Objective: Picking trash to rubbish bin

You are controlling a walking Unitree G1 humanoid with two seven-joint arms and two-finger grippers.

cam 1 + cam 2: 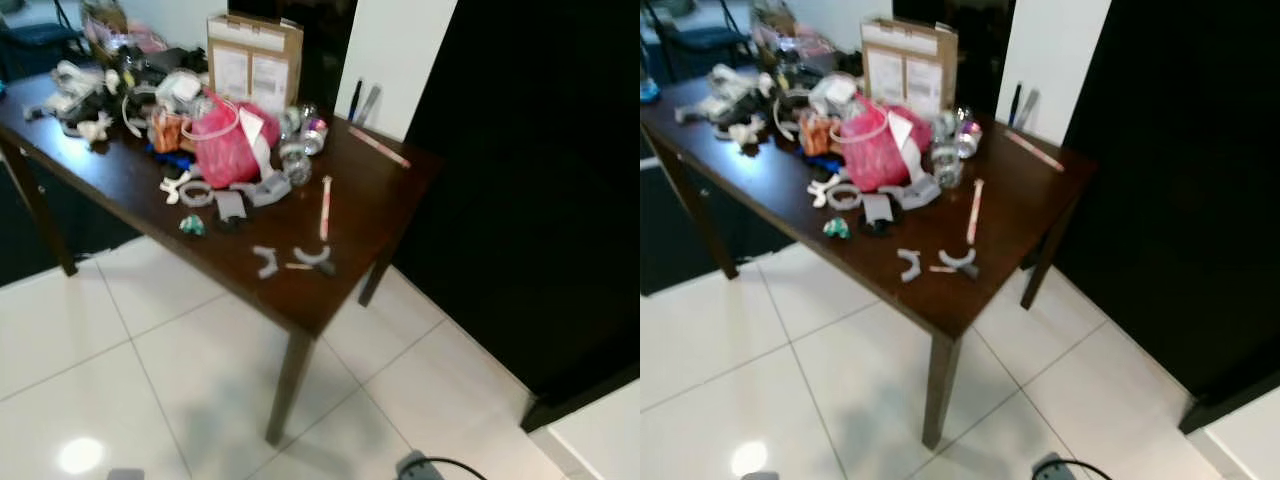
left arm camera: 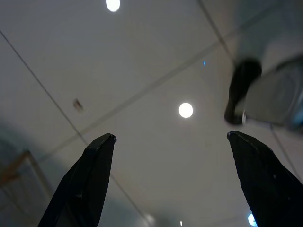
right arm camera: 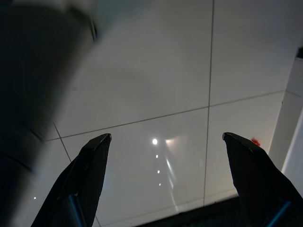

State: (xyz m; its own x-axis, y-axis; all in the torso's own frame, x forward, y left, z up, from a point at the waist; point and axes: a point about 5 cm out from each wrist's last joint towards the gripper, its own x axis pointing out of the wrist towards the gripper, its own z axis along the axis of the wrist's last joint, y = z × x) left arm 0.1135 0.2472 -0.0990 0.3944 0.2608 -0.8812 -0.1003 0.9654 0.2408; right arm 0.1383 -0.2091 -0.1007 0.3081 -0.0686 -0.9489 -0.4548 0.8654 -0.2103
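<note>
A dark wooden table (image 1: 380,200) stands ahead, littered with trash. A pink plastic bag (image 1: 222,140) lies near its middle, with clear plastic bottles (image 1: 297,160) beside it. Small grey scraps (image 1: 266,260), a green crumpled bit (image 1: 192,226) and a pink stick (image 1: 325,207) lie near the front corner. My left gripper (image 2: 170,142) hangs open over the white floor tiles with nothing between its fingers. My right gripper (image 3: 165,142) is likewise open over the tiles, holding nothing.
A cardboard box (image 1: 253,57) stands at the table's back edge. More clutter (image 1: 90,95) covers the far left end. A dark wall panel (image 1: 530,180) rises to the right. White tiled floor (image 1: 150,390) lies in front. A cabled part of my right arm hangs above the floor.
</note>
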